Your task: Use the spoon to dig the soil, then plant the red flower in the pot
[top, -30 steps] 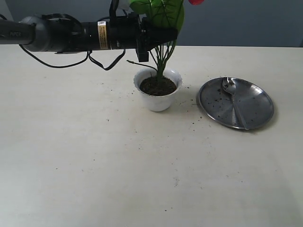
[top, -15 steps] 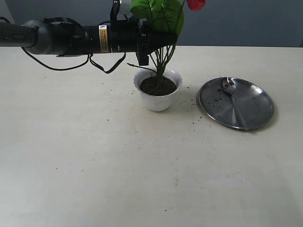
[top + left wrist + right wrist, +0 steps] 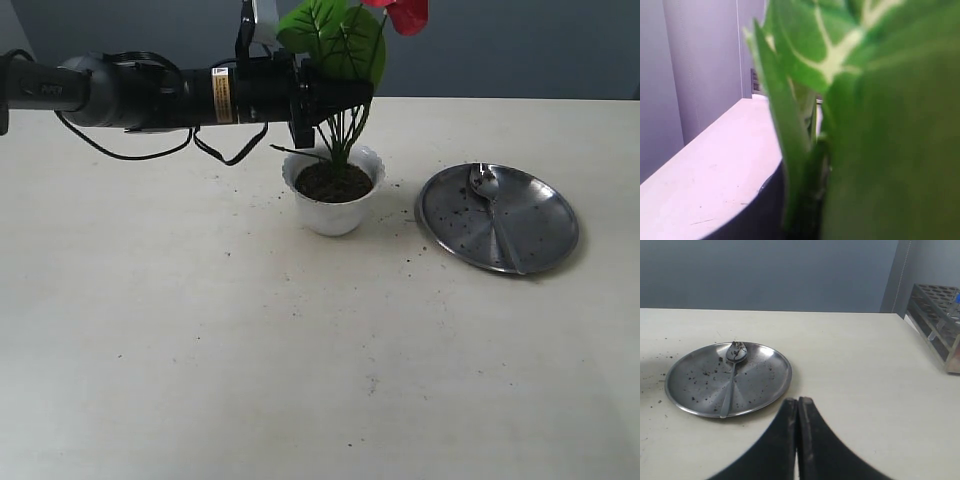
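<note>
Table (image 3: 300, 350), left pincer (image 3: 350, 93) tight on red flower (image 3: 340, 40), lower over pot (image 3: 330, 215) than before; right pincer (image 3: 798, 405) closed.

Soft even light, faint shadows by pot (image 3: 332, 215) and plate (image 3: 540, 225); red flower (image 3: 880, 125) a green blur in left wrist view.

The left arm (image 3: 180, 92) is built of black cylindrical links. A yellow-and-white label (image 3: 221, 95) rings the tube. Outboard of the label, away from the tip, the housing is black, then grey. Thin black cables (image 3: 230, 163) loop below the label. The right gripper (image 3: 798, 401) has two matte black fingers (image 3: 785, 440) that flare toward the base.
</note>
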### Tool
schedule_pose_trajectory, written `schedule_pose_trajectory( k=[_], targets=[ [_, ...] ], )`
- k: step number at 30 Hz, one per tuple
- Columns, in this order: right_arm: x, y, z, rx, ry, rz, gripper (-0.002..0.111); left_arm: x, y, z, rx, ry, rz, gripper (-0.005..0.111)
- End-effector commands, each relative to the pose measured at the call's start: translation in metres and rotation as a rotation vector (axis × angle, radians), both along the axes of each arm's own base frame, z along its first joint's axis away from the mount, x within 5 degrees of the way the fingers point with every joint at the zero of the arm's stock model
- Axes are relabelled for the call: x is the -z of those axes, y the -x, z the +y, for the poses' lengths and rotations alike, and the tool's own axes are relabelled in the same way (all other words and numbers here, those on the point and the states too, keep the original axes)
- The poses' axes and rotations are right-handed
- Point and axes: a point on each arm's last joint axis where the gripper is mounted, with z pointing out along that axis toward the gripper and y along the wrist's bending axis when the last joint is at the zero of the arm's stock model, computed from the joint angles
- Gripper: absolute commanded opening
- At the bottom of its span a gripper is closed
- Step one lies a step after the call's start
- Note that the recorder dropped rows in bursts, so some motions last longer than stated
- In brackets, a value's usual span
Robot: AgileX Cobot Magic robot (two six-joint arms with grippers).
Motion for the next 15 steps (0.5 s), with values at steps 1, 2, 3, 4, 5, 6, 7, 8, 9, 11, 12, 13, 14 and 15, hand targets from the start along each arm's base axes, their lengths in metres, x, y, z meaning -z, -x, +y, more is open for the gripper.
schedule_pose_trajectory(
  k=[1,2,3,4,5,6,7,8,9,11,12,13,14,15],
  targets=[
    [-0.001,0.0,0.0,0.002,0.002,-0.013,-0.001,0.008,0.002,-0.002,0.022,-0.036,0.003,0.0],
    [-0.001,0.0,0.0,0.002,0.002,-0.013,-0.001,0.009,0.002,-0.002,0.028,-0.044,0.004,0.0],
    [-0.001,0.0,0.0,0.002,0.002,-0.013,-0.001,0.011,0.002,-0.002,0.03,-0.048,0.006,0.0],
    [-0.001,0.0,0.0,0.002,0.002,-0.013,-0.001,0.014,0.002,-0.002,0.033,-0.052,0.01,0.0],
    [-0.001,0.0,0.0,0.002,0.002,-0.013,-0.001,0.017,0.002,-0.002,0.033,-0.053,0.017,0.0],
    [-0.001,0.0,0.0,0.002,0.002,-0.013,-0.001,0.019,0.002,-0.002,0.033,-0.054,0.022,0.0],
    [-0.001,0.0,0.0,0.002,0.002,-0.013,-0.001,0.022,0.002,-0.002,0.033,-0.054,0.028,0.0],
    [-0.001,0.0,0.0,0.002,0.002,-0.013,-0.001,0.026,0.002,-0.002,0.034,-0.055,0.035,0.0],
    [-0.001,0.0,0.0,0.002,0.002,-0.013,-0.001,0.028,0.002,-0.002,0.034,-0.056,0.041,0.0],
    [-0.001,0.0,0.0,0.002,0.002,-0.013,-0.001,0.034,0.001,-0.002,0.034,-0.058,0.052,0.0],
    [-0.001,0.0,0.0,0.002,0.002,-0.013,-0.001,0.036,0.001,-0.001,0.036,-0.062,0.055,0.0],
    [-0.001,0.0,0.0,0.002,0.002,-0.013,-0.001,0.038,0.002,0.0,0.039,-0.069,0.057,0.0],
    [-0.001,0.0,0.0,0.002,0.002,-0.013,-0.001,0.038,0.002,0.001,0.044,-0.077,0.058,0.0],
    [-0.001,0.0,0.0,0.002,0.002,-0.013,-0.001,0.039,0.002,0.002,0.045,-0.082,0.06,0.0]
  ],
)
